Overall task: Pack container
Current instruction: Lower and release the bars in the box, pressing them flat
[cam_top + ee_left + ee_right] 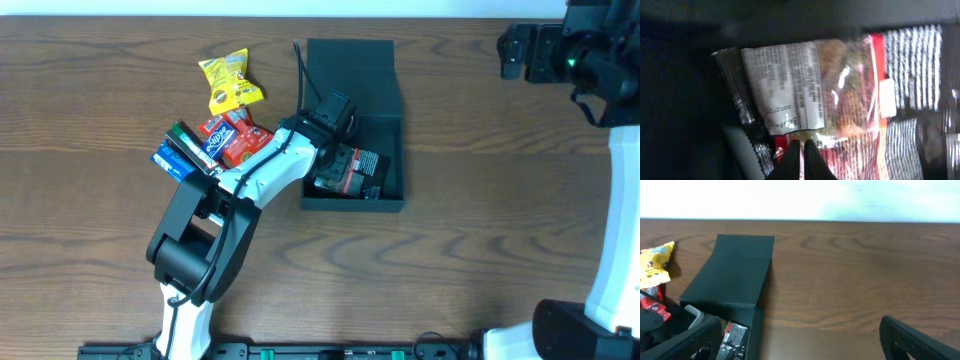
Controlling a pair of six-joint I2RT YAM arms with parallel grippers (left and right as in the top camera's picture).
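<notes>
My left gripper (800, 146) pressed together inside container (350, 66), touching snack packet (790, 85). Wrapper maybe caught; lifting could drag packet out.

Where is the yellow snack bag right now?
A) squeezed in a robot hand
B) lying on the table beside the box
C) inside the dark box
B: the yellow snack bag lies on the wooden table, left of the dark box and not touching it.
</notes>
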